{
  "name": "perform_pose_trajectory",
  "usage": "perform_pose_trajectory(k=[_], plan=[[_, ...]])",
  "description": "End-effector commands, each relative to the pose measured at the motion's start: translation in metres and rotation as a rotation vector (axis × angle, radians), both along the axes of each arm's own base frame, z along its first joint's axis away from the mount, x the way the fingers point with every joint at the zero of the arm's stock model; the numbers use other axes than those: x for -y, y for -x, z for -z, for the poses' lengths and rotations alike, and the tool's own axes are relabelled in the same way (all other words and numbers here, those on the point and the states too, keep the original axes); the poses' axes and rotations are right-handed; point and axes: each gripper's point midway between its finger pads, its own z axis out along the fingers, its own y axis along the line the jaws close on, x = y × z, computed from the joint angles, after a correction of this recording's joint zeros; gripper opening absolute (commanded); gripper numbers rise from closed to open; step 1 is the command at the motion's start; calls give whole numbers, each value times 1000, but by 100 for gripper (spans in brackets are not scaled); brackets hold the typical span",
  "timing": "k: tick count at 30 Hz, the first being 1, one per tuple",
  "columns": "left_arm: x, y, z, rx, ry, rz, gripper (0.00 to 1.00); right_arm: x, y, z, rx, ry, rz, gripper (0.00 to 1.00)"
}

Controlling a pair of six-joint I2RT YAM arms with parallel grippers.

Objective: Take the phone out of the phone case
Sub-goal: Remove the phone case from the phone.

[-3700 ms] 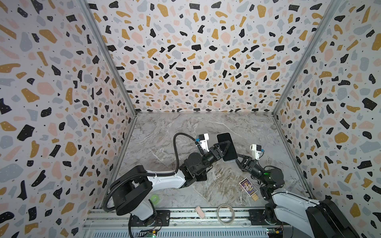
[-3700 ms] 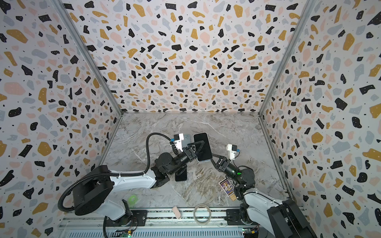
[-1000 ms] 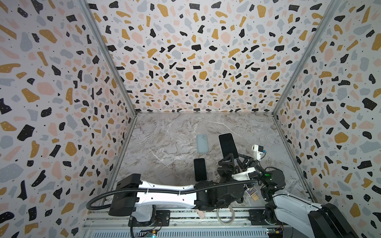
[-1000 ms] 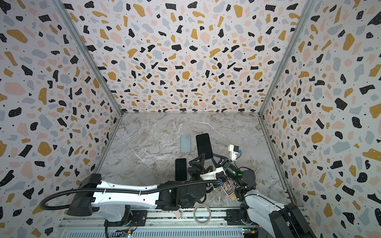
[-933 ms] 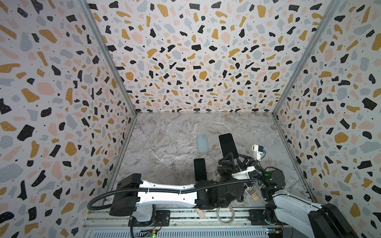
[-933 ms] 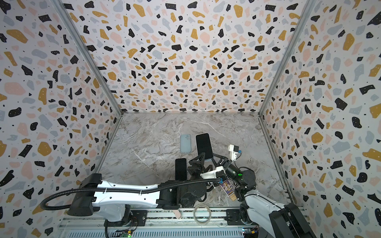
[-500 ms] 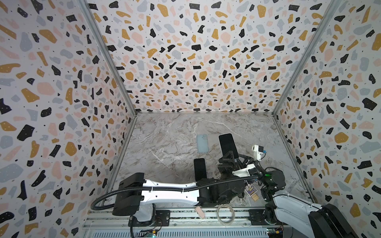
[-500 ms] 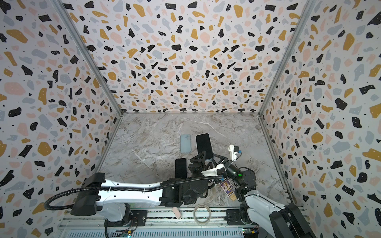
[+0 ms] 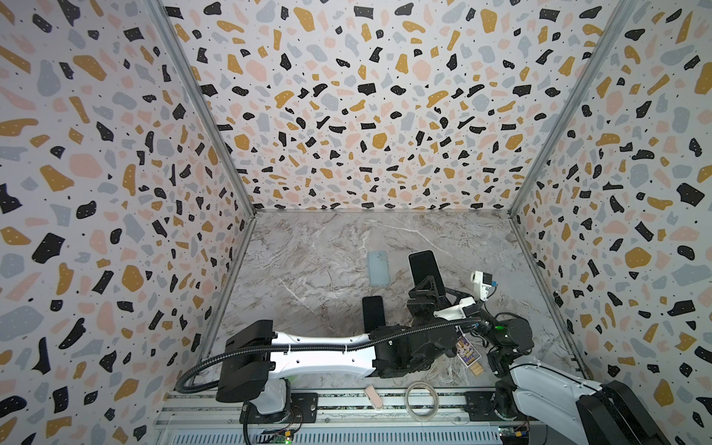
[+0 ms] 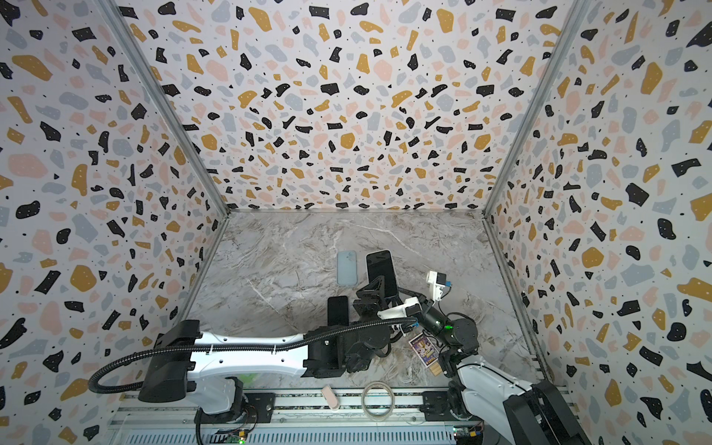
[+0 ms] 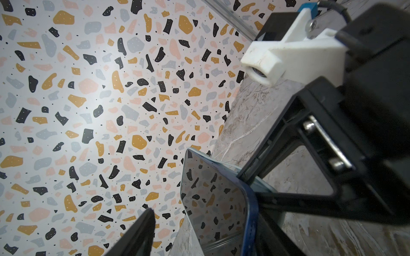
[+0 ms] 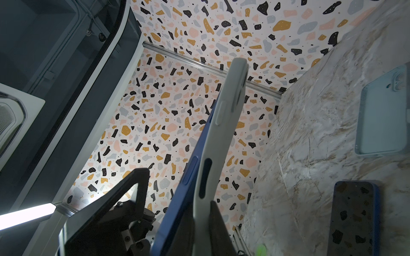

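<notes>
While my right gripper [image 12: 199, 221] is pressed shut on the lower end of the phone case [image 12: 224, 124], the phone [image 12: 195, 159] is not yet out. It stands steeply tilted above the table, its long axis running up and away from those jaws, with its blue edge showing beside the grey shell. My left gripper [image 11: 195, 194] is spread astride the lower part, one finger by the back and the other clear of the screen. I judge that the pull must follow that long axis, with the left arm nearer.
</notes>
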Motion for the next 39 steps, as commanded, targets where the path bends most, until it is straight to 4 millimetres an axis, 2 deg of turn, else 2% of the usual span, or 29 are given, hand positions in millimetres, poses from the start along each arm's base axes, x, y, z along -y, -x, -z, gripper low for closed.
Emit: perform_pose_trajectory(k=[1, 19, 25, 36, 39], plan=[[5, -5, -19, 8, 63, -1, 69, 2, 9, -24, 102, -34, 0, 0], [5, -20, -11, -4, 48, -7, 61, 1, 10, -26, 109, -36, -4, 0], [4, -22, -9, -4, 35, -6, 54, 1, 10, -25, 106, -36, -6, 0], [5, -22, -8, -6, 25, 1, 30, 1, 10, -25, 106, -37, -4, 0], [6, -22, -8, -7, 22, 2, 18, 1, 9, -25, 103, -37, -3, 0]])
